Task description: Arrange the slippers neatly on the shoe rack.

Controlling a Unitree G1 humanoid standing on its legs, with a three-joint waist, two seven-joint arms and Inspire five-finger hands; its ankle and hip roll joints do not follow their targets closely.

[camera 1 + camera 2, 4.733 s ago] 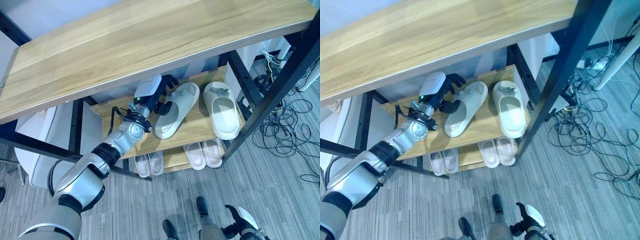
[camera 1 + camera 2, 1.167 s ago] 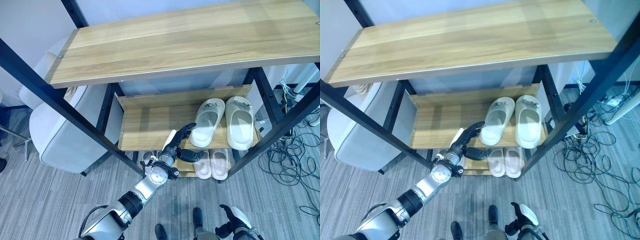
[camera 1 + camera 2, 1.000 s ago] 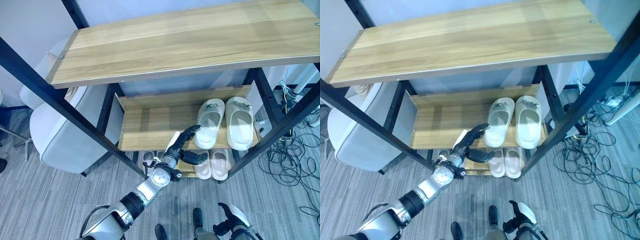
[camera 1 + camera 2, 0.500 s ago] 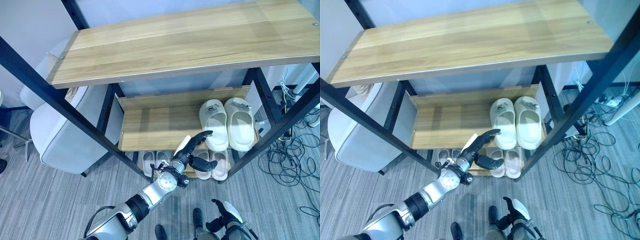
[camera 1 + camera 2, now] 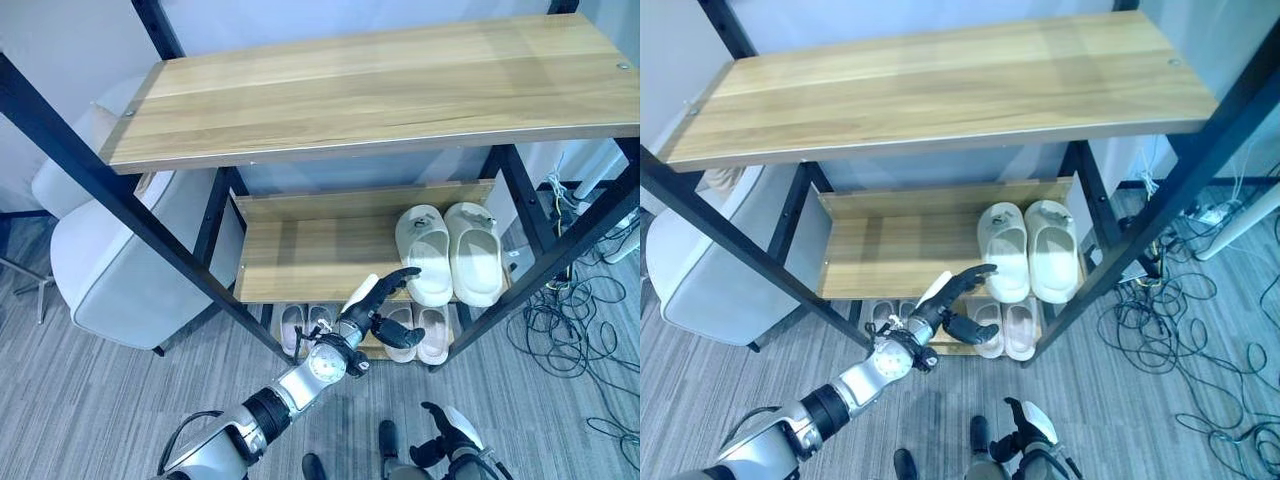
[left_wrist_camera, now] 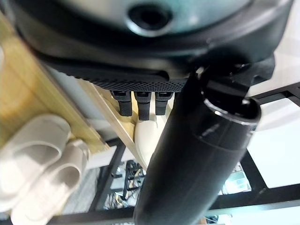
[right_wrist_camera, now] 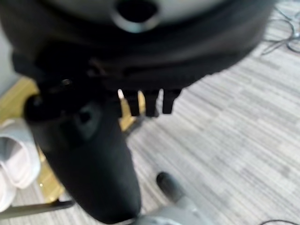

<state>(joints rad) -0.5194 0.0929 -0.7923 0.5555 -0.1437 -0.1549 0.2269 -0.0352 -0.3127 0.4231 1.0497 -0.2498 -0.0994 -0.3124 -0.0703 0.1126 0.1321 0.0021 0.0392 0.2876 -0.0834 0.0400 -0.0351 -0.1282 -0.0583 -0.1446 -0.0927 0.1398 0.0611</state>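
Two large cream slippers lie side by side at the right end of the rack's middle shelf [image 5: 300, 265]: the left slipper [image 5: 424, 254] and the right slipper [image 5: 473, 252], both pointing toward the back. My left hand [image 5: 372, 305] reaches up from below the shelf's front edge. It is open, its straight fingers [image 5: 400, 278] at the left slipper's near side. In the left wrist view that slipper [image 6: 149, 137] lies just past the fingers. My right hand [image 5: 446, 443] hangs low over the floor, open and holding nothing.
Two pairs of smaller pale slippers sit on the bottom shelf, one at the left [image 5: 300, 323] and one at the right [image 5: 422, 330]. Black frame posts [image 5: 120, 205] slant across the front. A pale chair [image 5: 105, 270] stands to the left. Cables [image 5: 575, 330] litter the floor at the right.
The left slipper, which lay slanted away from its mate, now lies straight and close beside it after my left hand pushed it. The camera has shifted a little.
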